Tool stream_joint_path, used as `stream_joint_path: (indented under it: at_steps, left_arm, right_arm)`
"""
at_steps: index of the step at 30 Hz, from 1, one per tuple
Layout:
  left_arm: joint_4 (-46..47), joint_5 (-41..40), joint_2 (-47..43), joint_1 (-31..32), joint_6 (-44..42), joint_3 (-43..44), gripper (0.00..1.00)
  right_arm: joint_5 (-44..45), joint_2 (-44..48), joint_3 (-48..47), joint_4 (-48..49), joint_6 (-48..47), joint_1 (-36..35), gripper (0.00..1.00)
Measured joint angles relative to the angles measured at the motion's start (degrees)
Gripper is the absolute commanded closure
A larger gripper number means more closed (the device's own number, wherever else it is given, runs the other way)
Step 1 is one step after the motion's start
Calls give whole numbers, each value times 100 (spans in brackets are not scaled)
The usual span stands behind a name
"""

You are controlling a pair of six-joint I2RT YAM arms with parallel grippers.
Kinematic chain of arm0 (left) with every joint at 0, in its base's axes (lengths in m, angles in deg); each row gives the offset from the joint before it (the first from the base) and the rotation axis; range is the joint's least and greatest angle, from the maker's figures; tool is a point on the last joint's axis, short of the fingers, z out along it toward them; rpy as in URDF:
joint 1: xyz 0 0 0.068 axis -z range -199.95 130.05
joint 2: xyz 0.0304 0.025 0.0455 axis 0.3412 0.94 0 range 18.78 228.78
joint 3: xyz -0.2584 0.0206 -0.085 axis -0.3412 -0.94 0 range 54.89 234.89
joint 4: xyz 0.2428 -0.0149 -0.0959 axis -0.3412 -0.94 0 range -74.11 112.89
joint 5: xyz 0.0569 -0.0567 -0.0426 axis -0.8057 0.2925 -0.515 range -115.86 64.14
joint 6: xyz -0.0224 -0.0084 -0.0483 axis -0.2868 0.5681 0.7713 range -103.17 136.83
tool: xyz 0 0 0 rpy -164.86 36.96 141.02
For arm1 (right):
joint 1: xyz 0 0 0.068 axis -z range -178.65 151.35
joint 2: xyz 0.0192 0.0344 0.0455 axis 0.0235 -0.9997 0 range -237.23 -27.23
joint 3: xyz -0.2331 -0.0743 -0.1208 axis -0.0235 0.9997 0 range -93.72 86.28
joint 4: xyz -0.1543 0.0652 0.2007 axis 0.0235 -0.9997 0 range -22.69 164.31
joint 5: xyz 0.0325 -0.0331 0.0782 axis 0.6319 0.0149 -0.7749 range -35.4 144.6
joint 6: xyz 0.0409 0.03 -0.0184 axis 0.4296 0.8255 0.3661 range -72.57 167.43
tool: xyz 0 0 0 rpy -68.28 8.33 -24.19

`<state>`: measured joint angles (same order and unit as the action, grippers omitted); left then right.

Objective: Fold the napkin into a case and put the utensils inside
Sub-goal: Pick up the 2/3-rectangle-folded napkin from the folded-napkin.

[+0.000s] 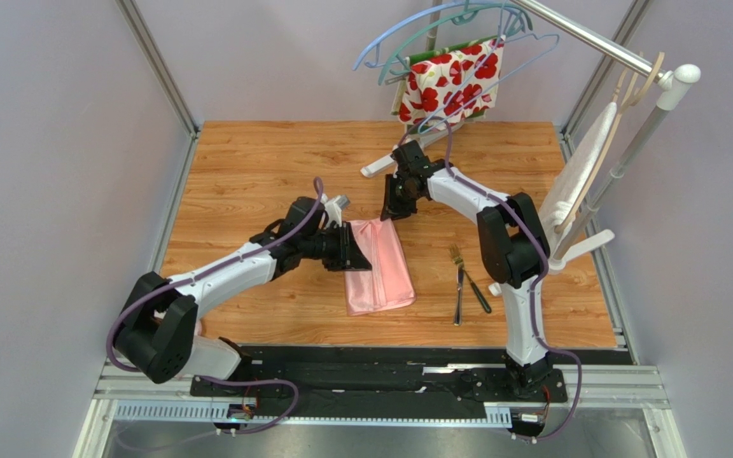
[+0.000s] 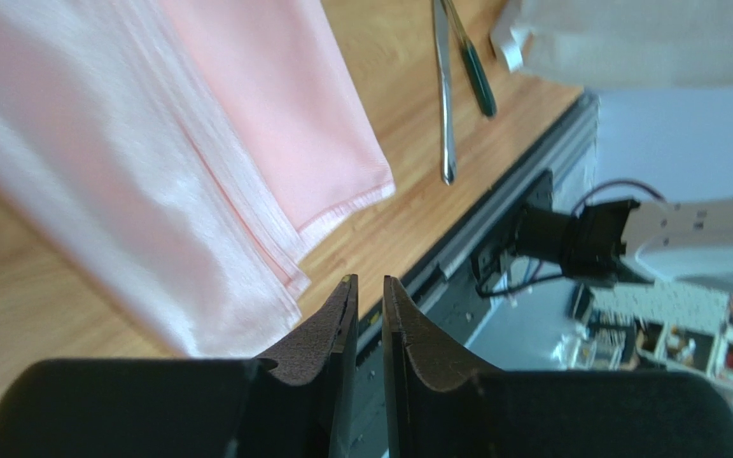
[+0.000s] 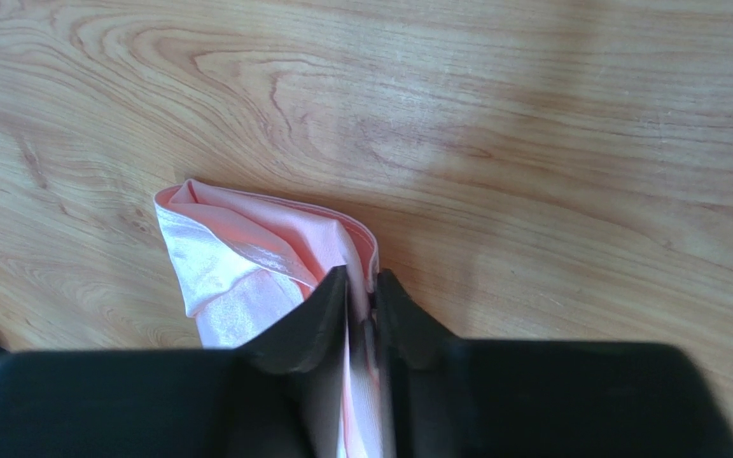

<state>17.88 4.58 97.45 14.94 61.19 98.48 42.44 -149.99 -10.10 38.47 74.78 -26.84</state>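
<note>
The napkin (image 1: 380,272) lies folded into a flat pink oblong near the middle of the wooden table (image 1: 246,172). Its long axis runs from the far side toward the arm bases, with the near end leaning slightly right.

Only the top view shows that whole outline. The left wrist view shows the stacked, layered edges of the fold along one long side and a square near corner. The right wrist view shows the far end, where the cloth is rumpled into a raised, shiny corner rather than lying flat.

The right gripper (image 3: 361,281) stands at that far end. Its jaws are a sliver apart, and a fold of the napkin fills the gap between them. The left gripper (image 2: 366,286) is above the napkin's left edge. Its jaws are parted by a narrow slit with nothing in it, and the cloth lies well below the fingertips.

The fork (image 1: 455,277) and a darker thin utensil (image 1: 478,294) lie on bare wood to the right of the napkin, apart from it. They lie close together, with the fork's tines pointing away from the bases.

Behind, a red-and-white floral cloth (image 1: 452,81) hangs on hangers from a rail. A white cloth (image 1: 581,181) hangs at the right.
</note>
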Motion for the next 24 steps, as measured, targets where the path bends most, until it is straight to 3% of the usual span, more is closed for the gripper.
stream_joint_path:
  at_steps: [8, 11, 16, 24]
  left_arm:
    - [-339, -553, 245, -354, 9, 737, 78]
    - [-413, -673, 280, -374, 24, 780, 78]
    - [-544, -798, 396, -442, 22, 905, 78]
    - [-649, -1040, 662, -595, 20, 1069, 80]
  right_arm:
    - [-592, 149, 848, 660, 240, 315, 50]
    - [-813, 286, 1209, 1008, 391, 398, 45]
    - [-1001, 603, 1923, 1812, 623, 485, 48]
    - [-1320, 752, 2769, 3257, 1154, 525, 69]
